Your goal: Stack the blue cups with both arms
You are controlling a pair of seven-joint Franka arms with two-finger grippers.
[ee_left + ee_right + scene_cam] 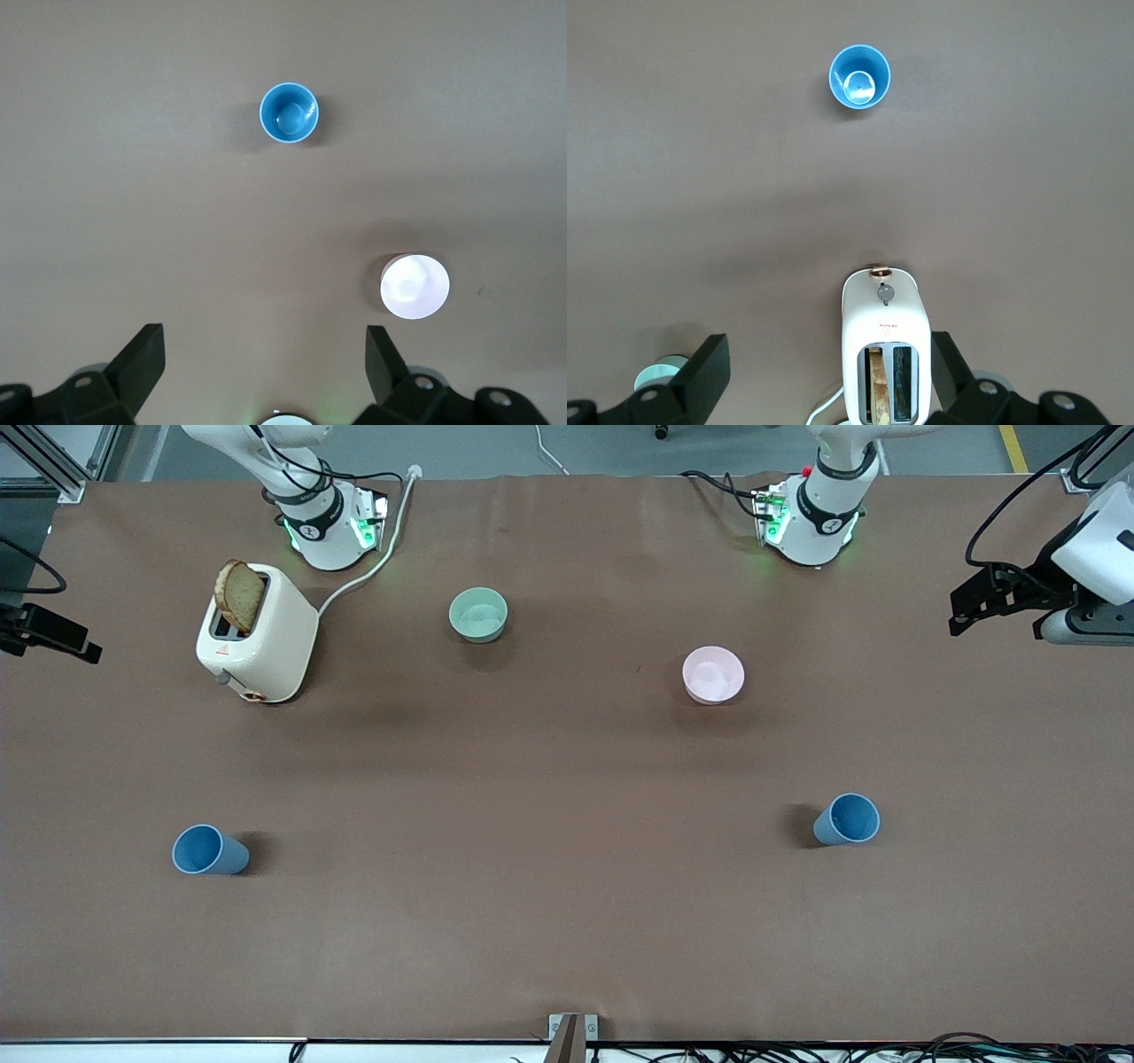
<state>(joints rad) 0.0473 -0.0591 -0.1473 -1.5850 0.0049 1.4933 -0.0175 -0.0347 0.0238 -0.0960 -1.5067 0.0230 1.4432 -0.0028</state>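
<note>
Two blue cups upright on the table (567, 921), well apart, both in the half nearer the front camera. One cup (209, 850) sits toward the right arm's end; the other cup (847, 820) toward the left arm's end. Not stacked, nothing touching either.

Left pincer (266, 372): raised high over the table, fingers (142, 359) spread wide, holding nothing. Its wrist view looks straight down on the left-end cup (289, 112) and the pink bowl (415, 285). In the front view only a piece of that arm's hardware (1019, 598) shows at the picture's edge.

Right pincer (828, 376): also up high, fingers (709, 363) wide apart, empty. It hangs over the toaster (884, 350), with the right-end cup (859, 77) visible on bare table.

Other stuff: white toaster (257, 633) near the right arm's base, slice of bread (239, 595) sticking up out of one slot, cord running off toward the base. Pale green bowl (478, 615) beside it toward the table's middle. Pink bowl (713, 675) a bit nearer the front camera than the green one, toward the left arm's end. Both bowls look empty.
</note>
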